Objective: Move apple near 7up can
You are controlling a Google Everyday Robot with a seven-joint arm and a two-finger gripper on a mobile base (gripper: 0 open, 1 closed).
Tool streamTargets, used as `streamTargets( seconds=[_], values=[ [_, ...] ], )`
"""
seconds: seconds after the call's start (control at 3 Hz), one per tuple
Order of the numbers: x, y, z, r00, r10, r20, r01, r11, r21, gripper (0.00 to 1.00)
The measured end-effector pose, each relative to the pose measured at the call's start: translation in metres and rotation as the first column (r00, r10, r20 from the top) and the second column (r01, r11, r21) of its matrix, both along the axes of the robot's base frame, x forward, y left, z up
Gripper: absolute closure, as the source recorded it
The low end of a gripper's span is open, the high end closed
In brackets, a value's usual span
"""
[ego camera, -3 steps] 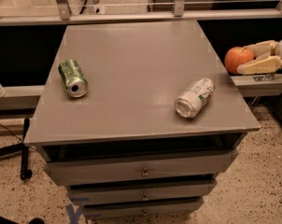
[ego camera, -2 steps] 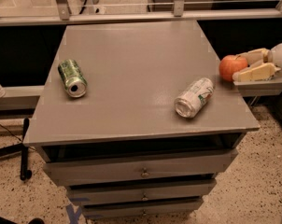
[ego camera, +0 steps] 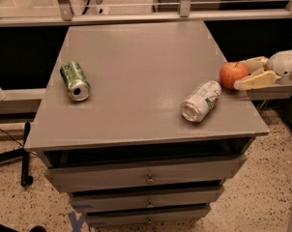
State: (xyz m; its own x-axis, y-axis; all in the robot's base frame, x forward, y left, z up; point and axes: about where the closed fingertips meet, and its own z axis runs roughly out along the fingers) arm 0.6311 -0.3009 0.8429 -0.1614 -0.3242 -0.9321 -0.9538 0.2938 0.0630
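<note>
The tool (ego camera: 238, 75) comes in over the right edge of the bench (ego camera: 136, 52), about halfway along it, with its two pale fingers (ego camera: 256, 80) clamped on the apple (ego camera: 231, 74). The apple sits just at that edge; whether it touches the bench top cannot be told. The arm behind the tool is cut off by the picture's right side.

The 7up can (ego camera: 200, 101) lies on its side near the front right corner, close beside the apple but apart from it, one round end turned toward the front edge. The dark green can (ego camera: 75, 80) lies on its side by the left edge, well apart from both. What either can holds cannot be seen.

Under the bench top is a dark gap, its inside hidden, with closed drawers (ego camera: 146, 175) below.
</note>
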Motion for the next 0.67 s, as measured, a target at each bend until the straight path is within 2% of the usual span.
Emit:
streamTargets(
  seconds=[0.33, 0.67],
  values=[
    [0.0000, 0.0000, 0.0017, 1.0000, 0.000, 0.000, 0.000, 1.000, 0.000, 0.83],
    [-0.0012, 0.0052, 0.0003, 0.9998, 0.017, -0.005, -0.017, 1.000, 0.010, 0.59]
  ],
)
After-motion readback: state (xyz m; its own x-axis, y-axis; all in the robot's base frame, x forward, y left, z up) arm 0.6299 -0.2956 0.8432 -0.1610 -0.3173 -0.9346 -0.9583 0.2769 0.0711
